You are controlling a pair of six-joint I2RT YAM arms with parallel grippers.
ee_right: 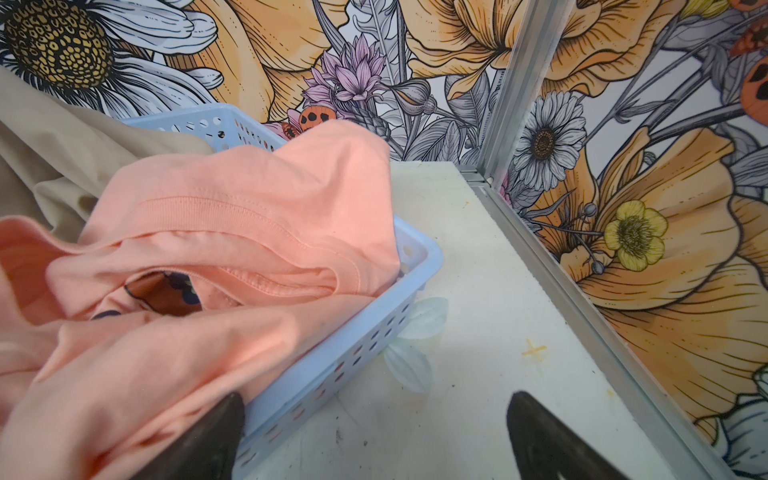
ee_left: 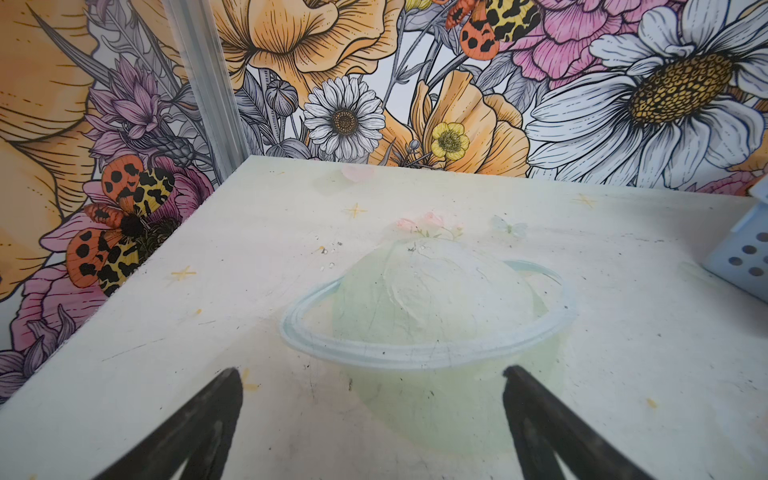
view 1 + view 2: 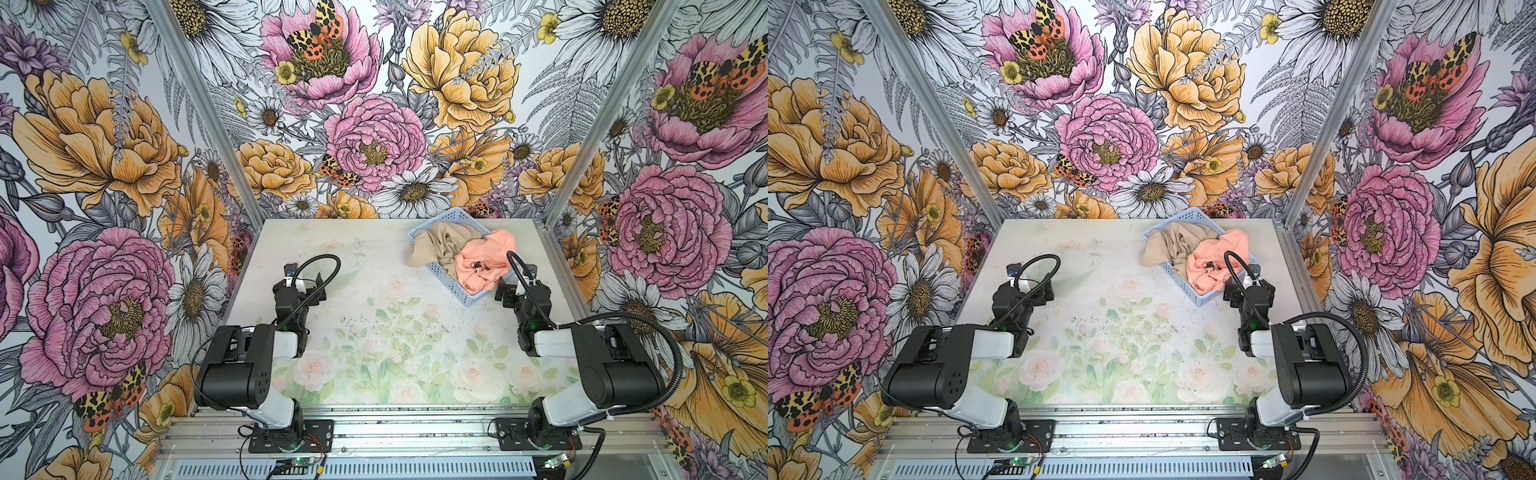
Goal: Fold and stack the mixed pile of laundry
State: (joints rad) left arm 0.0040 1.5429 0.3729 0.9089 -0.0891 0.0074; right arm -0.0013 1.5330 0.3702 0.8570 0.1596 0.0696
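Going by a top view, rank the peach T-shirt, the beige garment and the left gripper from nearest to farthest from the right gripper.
1. peach T-shirt: near end of the basket, right beside the right gripper.
2. beige garment: far end of the basket, draped over its left rim.
3. left gripper: far across, on the left side.

Soft matt cloth T-shirt (image 1: 249, 199) fills a smooth perforated plastic basket (image 1: 374, 345).
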